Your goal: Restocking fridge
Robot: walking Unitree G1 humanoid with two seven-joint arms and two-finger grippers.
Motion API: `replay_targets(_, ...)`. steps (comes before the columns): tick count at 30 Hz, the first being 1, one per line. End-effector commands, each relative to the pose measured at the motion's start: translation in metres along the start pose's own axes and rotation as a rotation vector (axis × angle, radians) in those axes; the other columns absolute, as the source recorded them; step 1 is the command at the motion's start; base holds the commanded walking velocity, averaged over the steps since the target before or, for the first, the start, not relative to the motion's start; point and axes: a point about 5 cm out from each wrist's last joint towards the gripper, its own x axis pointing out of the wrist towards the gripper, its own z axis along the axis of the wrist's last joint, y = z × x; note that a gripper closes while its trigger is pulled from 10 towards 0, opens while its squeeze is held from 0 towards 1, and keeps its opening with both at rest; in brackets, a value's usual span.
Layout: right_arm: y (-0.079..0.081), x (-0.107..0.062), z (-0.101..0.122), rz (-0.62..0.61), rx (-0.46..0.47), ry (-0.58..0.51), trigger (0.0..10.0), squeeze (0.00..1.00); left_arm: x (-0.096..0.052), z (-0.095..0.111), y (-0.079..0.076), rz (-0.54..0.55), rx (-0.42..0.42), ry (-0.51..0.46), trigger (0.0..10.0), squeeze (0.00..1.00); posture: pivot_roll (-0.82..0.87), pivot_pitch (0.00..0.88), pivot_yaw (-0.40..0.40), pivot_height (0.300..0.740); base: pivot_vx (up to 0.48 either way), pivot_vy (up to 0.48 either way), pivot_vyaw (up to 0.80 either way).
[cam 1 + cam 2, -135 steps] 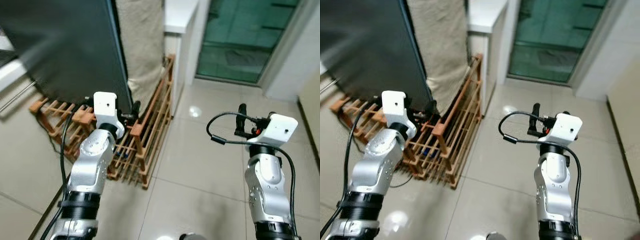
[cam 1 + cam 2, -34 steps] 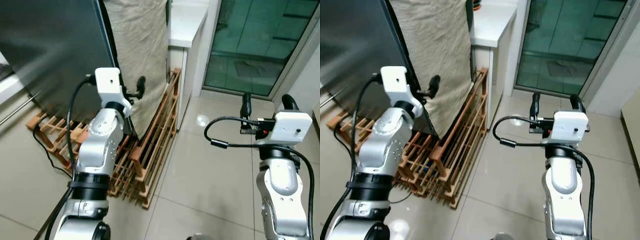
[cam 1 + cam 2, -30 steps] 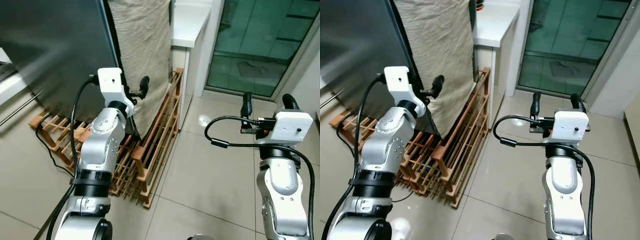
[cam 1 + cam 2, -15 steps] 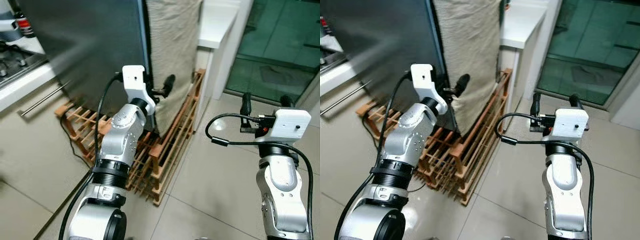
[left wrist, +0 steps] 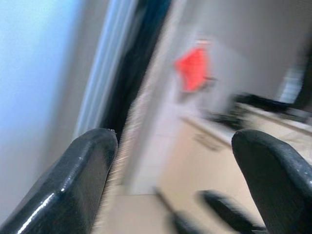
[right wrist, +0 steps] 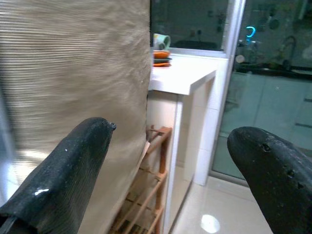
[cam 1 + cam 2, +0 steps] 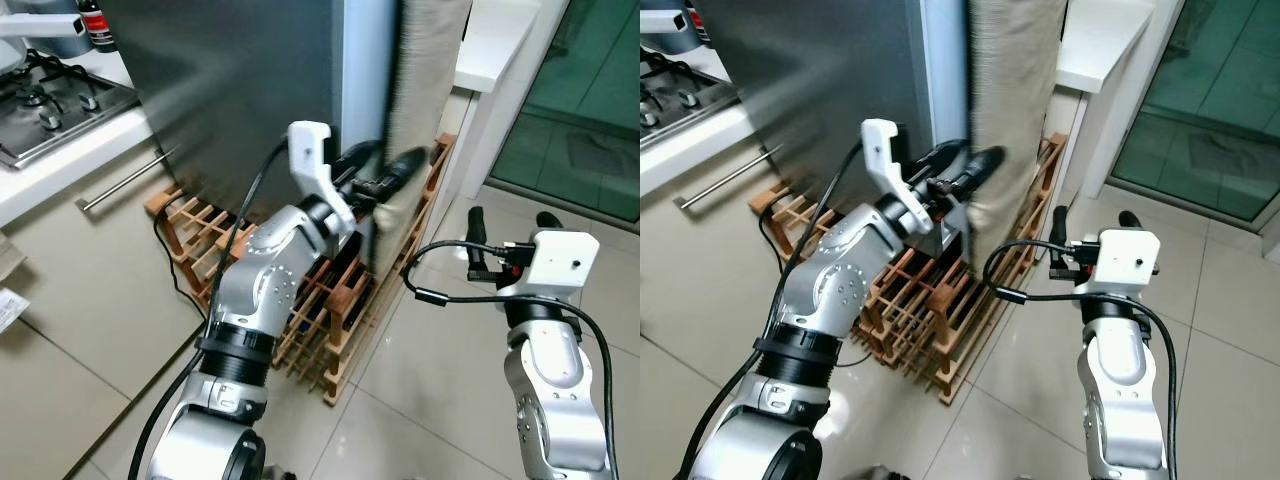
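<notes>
The fridge (image 7: 240, 90), a tall dark steel box, stands left of centre in the scene, with a beige woven cloth (image 7: 1015, 110) hanging just beside its right edge. The left gripper (image 7: 385, 172) is raised at that right edge, its fingers (image 5: 73, 185) spread wide with nothing between them; in the blurred left wrist view one finger lies close against the pale fridge side and the cloth's edge. A low wooden rack (image 7: 320, 300) sits on the tiled floor (image 7: 1230, 330) at the foot of the fridge, under the left arm. To the left, a bench (image 7: 60, 160) carries a gas hob (image 7: 50, 105). The right gripper (image 7: 508, 228) hangs over the floor to the right, well apart from the fridge, its fingers (image 6: 63, 170) also wide and empty. Beyond the cloth stands a white counter (image 6: 183, 78) with an orange dish (image 6: 161, 54) and a cup, then a green glass door (image 7: 1200, 100).
</notes>
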Motion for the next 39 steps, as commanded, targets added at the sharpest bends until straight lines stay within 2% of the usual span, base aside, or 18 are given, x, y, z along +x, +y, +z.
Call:
replay_targets(1, 0.0, 0.001, -0.004, 0.004, 0.018, 0.025, 10.0, 0.0, 0.007, -0.002, -0.018, -0.078, -0.06, -0.031, 10.0, 0.0, -0.23, 0.0, 0.086, 0.74, 0.0, 0.0, 0.0)
replay_targets(5, 0.002, 0.0, -0.005, 0.011, 0.021, 0.028, 10.0, 0.0, 0.004, 0.003, -0.011, -0.033, -0.052, -0.036, 10.0, 0.0, -0.22, 0.0, 0.086, 0.74, 0.0, 0.0, 0.0)
replay_targets(10, 0.01, -0.002, -0.011, 0.079, 0.026, 0.069, 10.0, 0.0, -0.022, 0.012, 0.011, 0.094, 0.016, -0.002, 10.0, 0.0, -0.21, 0.0, 0.089, 0.74, 0.0, 0.0, 0.0)
replay_targets(12, 0.012, -0.004, -0.016, 0.093, 0.03, 0.091, 10.0, 0.0, -0.04, 0.012, 0.023, 0.185, 0.084, 0.04, 10.0, 0.0, -0.21, 0.0, 0.091, 0.74, 0.0, 0.0, 0.0)
replay_targets(13, 0.012, -0.004, -0.016, 0.093, 0.03, 0.091, 10.0, 0.0, -0.04, 0.012, 0.023, 0.185, 0.084, 0.04, 10.0, 0.0, -0.21, 0.0, 0.091, 0.74, 0.0, 0.0, 0.0)
replay_targets(14, 0.012, -0.005, -0.017, 0.094, 0.038, 0.096, 10.0, 0.0, -0.048, 0.012, 0.027, 0.226, 0.114, 0.056, 10.0, 0.0, -0.2, 0.0, 0.089, 0.74, 0.0, 0.0, 0.0)
replay_targets(15, 0.012, -0.005, -0.017, 0.087, 0.05, 0.09, 10.0, 0.0, -0.061, 0.015, 0.034, 0.298, 0.146, 0.049, 10.0, 0.0, -0.19, 0.0, 0.085, 0.74, 0.0, 0.0, 0.0)
replay_targets(16, 0.01, -0.003, -0.015, 0.079, 0.056, 0.078, 10.0, 0.0, -0.08, 0.022, 0.044, 0.442, 0.181, 0.001, 10.0, 0.0, -0.19, 0.0, 0.085, 0.74, 0.0, 0.0, 0.0)
replay_targets(17, 0.01, -0.001, -0.013, 0.08, 0.054, 0.067, 10.0, 0.0, -0.09, 0.026, 0.049, 0.521, 0.205, -0.026, 10.0, 0.0, -0.19, 0.0, 0.085, 0.74, 0.0, 0.0, 0.0)
replay_targets(19, 0.011, 0.002, -0.011, 0.085, 0.055, 0.056, 10.0, 0.0, -0.103, 0.031, 0.057, 0.649, 0.265, -0.062, 10.0, 0.0, -0.19, 0.0, 0.085, 0.74, 0.0, 0.0, 0.0)
replay_targets(21, 0.011, 0.003, -0.011, 0.086, 0.057, 0.054, 10.0, 0.0, -0.107, 0.033, 0.058, 0.691, 0.285, -0.07, 10.0, 0.0, -0.17, 0.0, 0.074, 0.74, 0.0, 0.0, 0.0)
replay_targets(23, 0.011, 0.009, -0.01, 0.082, 0.054, 0.047, 10.0, 0.0, -0.127, 0.034, 0.073, 0.898, 0.35, -0.067, 10.0, 0.0, -0.16, 0.0, 0.069, 0.74, 0.0, 0.0, 0.0)
replay_targets(25, 0.013, 0.015, -0.009, 0.081, 0.055, 0.039, 10.0, 0.0, -0.139, 0.035, 0.081, 1.014, 0.387, -0.058, 10.0, 0.0, -0.15, 0.0, 0.065, 0.74, 0.0, 0.0, 0.0)
replay_targets(31, 0.017, 0.024, -0.008, 0.101, 0.045, 0.029, 10.0, 0.0, -0.145, 0.037, 0.084, 1.054, 0.421, -0.051, 10.0, 0.0, -0.15, 0.0, 0.065, 0.74, 0.0, -0.21, 0.36)
replay_targets(39, 0.026, 0.033, -0.009, 0.136, 0.041, 0.024, 10.0, 0.0, -0.161, 0.032, 0.09, 1.226, 0.499, -0.003, 10.0, 0.0, -0.13, 0.0, 0.06, 0.74, 0.0, -0.478, 0.68)
